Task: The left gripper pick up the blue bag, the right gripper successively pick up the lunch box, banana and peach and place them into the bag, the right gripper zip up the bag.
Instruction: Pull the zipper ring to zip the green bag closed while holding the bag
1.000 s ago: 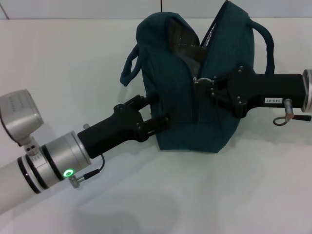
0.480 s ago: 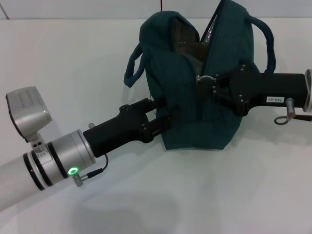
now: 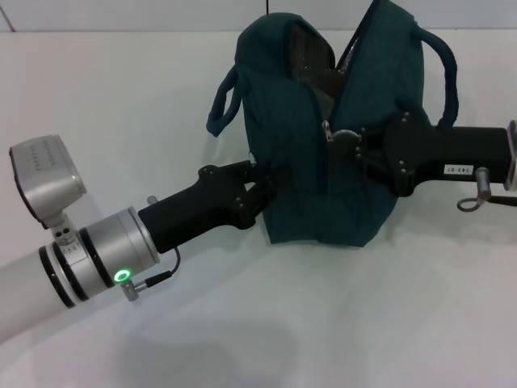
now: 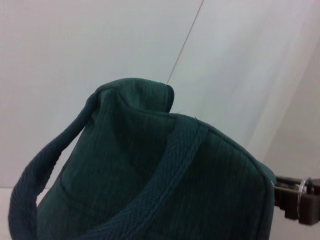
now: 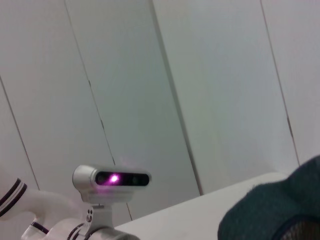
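Overhead, the left gripper (image 3: 262, 184) is closing on the soft blue bag (image 3: 299, 153) standing on the surface, the right gripper (image 3: 347, 141) pinches its zipper ring; wrist views show limp fabric, so grip seams.

White table (image 3: 242, 323); blue bag (image 3: 323, 202) standing on it

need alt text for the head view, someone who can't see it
A dark blue bag stands on a white table, its top partly unzipped. The left gripper is closing on its left side, and the right gripper pinches the metal zipper ring on its front.
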